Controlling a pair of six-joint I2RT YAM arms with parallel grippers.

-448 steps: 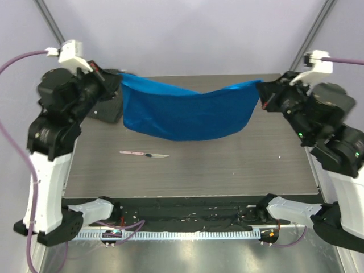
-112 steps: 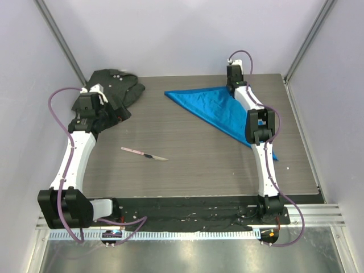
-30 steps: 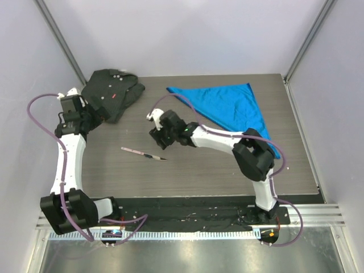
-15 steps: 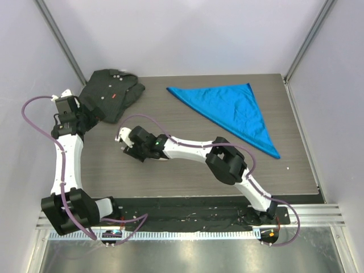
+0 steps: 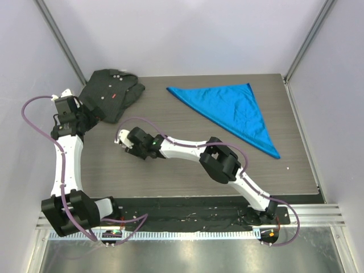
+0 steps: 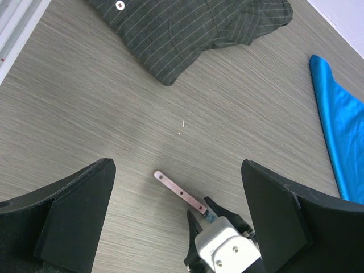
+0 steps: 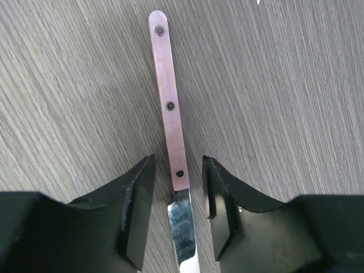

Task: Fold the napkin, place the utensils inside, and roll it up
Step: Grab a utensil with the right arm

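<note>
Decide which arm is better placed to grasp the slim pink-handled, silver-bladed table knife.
Right. The right gripper straddles the slim pink-handled table knife, one finger each side; the left gripper hangs open, farther off.

Top cam: fixed high, behind arm bases, looks down + fwd over whole counter (image 5: 142,176), far off. L wrist cam: mid height, tilted down betw. left claw (image 6: 177,168) fingers, facing shirt (image 6: 187,28) + napkin (image 6: 341,142) edge. R wrist cam: v. close, straight down betw. right claw (image 7: 177,170) fingers. Both wrist views share knife (image 7: 170,108) handle. Top + L wrist share shirt, napkin, right claw.
</note>
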